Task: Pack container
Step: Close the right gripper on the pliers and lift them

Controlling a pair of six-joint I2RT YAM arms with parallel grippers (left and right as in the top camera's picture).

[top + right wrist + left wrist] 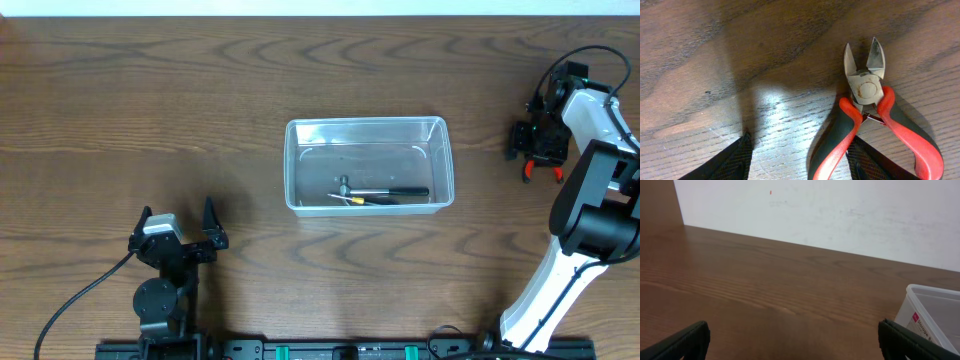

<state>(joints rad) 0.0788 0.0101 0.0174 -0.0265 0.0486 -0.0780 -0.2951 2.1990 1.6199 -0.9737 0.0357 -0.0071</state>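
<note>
black left arm (160, 292) with trailing black cable (85, 297); white-and-black right arm (587, 185), black-fingered right end effector (800, 150)

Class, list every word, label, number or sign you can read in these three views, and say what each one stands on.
"Storage": likely reading of small tilted print, the rest cut off by the gripper finger, on a label with a pink mark on the container wall, left wrist view.
Pliers: no readable marking.
Overhead view: nothing legible.
</note>
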